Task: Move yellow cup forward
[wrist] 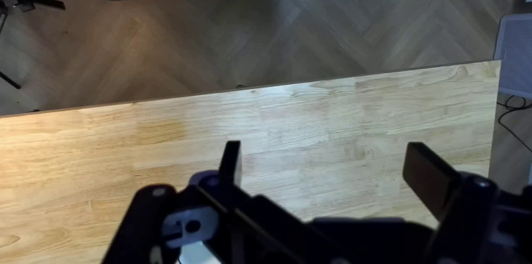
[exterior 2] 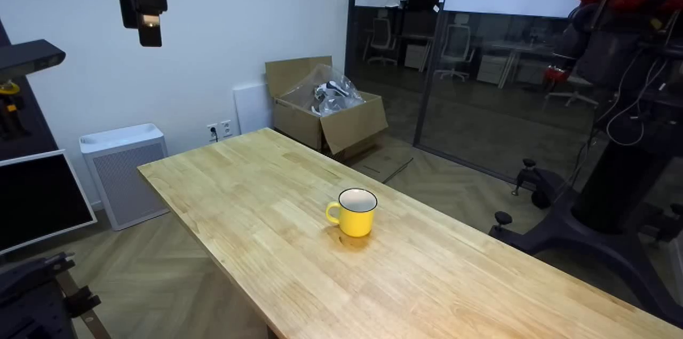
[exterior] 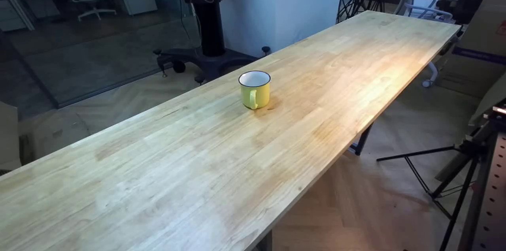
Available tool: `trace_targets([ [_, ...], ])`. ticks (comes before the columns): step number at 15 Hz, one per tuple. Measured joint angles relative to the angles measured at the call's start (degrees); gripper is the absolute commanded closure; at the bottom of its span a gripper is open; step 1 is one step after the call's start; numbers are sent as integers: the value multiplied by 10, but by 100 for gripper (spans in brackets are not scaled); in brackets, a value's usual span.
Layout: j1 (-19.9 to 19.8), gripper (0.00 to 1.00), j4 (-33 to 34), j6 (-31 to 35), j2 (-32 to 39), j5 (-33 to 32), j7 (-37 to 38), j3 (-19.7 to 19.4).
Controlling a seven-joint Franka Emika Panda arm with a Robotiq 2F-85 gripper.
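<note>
Glass partition: dark, behind the counter in both exterior views; background only.
Wooden counter: long and flat; it bears the cup and, I judge, serves as the path along which it should go.
Yellow cup: upright on the counter, mouth up, somewhat nearer the long edge beside the black pedestal; in both exterior views nothing touches it. Standing on its base, it looks ready to be either lifted or slid.
Handle: comes nearly straight at the camera in an exterior view; in an exterior view the loop stands out at the cup's side, so its turn is best judged from the pair.
Tool: fingers spread wide, only wood seen between them; probably held so to pass around the cup's body.
Wrist view: alone shows the gap between both fingers. At its bottom edge a pale patch may be the cup's white inside; the tool hides too much to be sure.
Dark hanging part: high in an exterior view, well apart from the cup; probably belongs to the tool, though the rest is out of frame.
Cardboard box: past the counter's end, with a clear plastic bag inside; the wrist view lacks it.
Forward: no mark shows which way that is; the push or carry seems not yet begun.
</note>
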Motion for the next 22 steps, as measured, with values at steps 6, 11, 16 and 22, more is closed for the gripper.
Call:
trace_targets([
  [6,0,0,0,0,0,0,0,0],
  [11,-15,0,-17,76,2,-30,-1,6],
  [16,-50,0,-71,290,28,-109,-1,9],
  [22,-70,0,-86,428,150,-116,-59,-39],
])
